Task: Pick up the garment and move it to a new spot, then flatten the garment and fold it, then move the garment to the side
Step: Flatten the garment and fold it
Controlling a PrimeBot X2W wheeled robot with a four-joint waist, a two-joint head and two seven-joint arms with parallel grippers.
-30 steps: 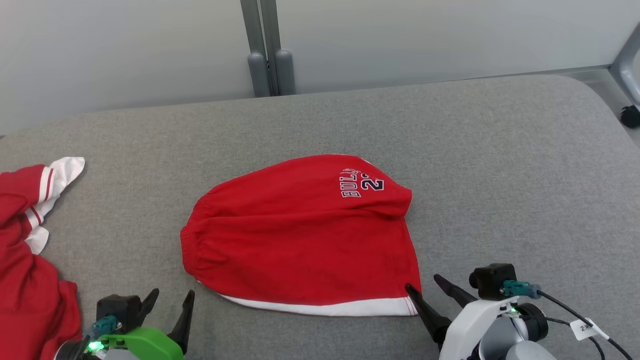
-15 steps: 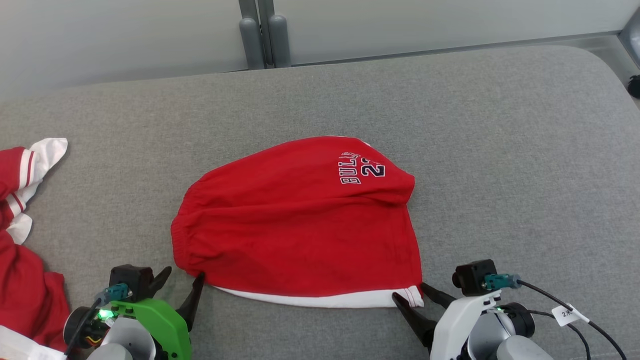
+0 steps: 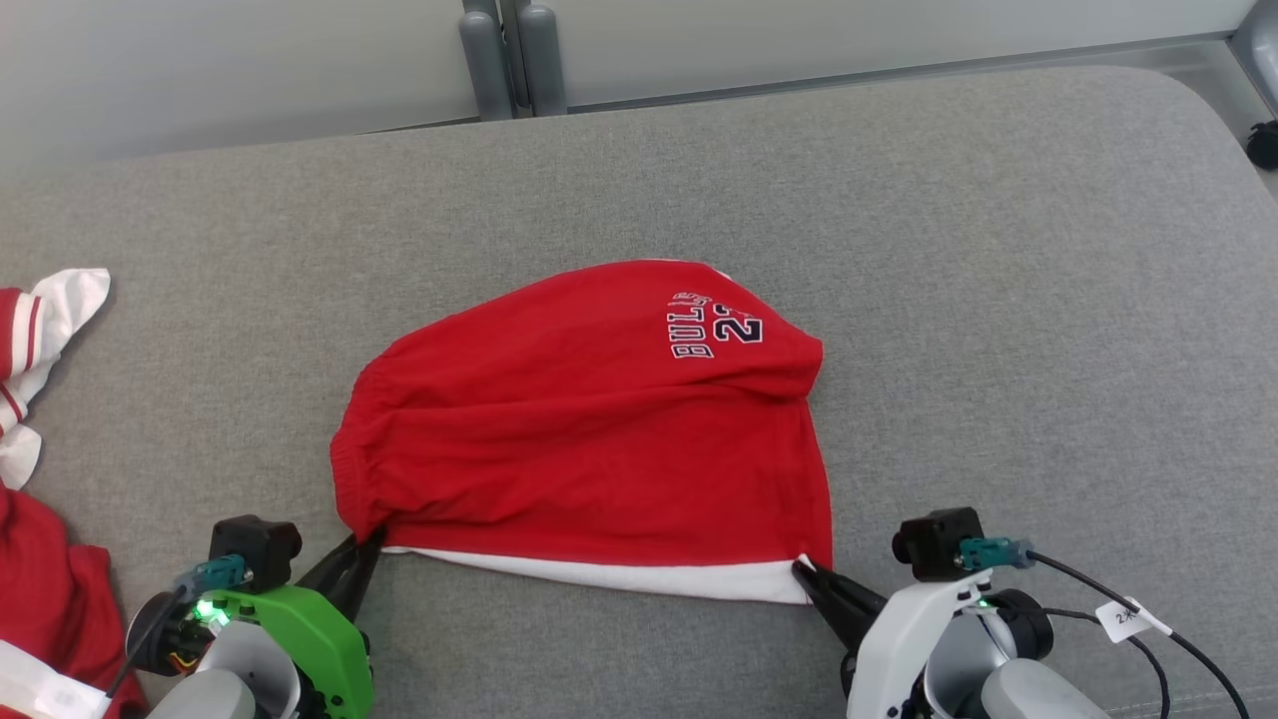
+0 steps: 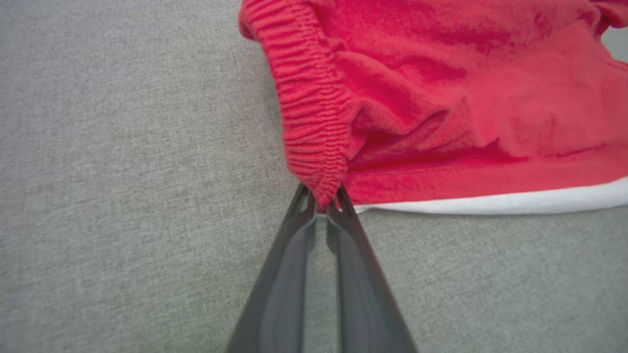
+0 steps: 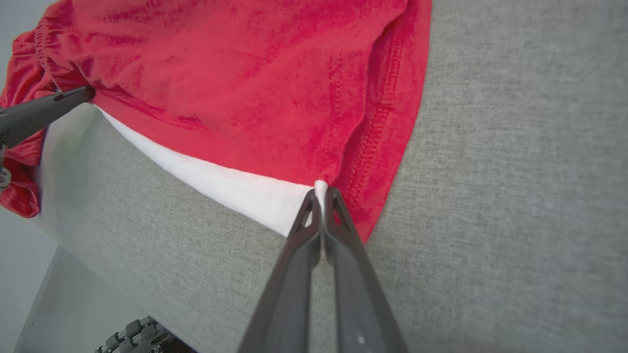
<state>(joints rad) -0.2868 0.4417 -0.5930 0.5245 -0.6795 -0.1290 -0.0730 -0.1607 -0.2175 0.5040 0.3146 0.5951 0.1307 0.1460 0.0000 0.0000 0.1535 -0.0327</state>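
1. Your red garment [image 3: 589, 429] lies mid-frame on the grey cushion [image 3: 899, 250].
2. Your left gripper [image 3: 367, 544] pinches its lower-left waistband corner.
3. Your right gripper [image 3: 802, 571] pinches its lower-right white hem corner.

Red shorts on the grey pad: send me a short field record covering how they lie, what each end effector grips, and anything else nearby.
garment: red shorts, resting on the grey pad, white strip along the near edge
left end effector: shut on the elastic waistband corner
right end effector: shut on the white near corner
nearby: second red-and-white garment at far left, apart from the shorts
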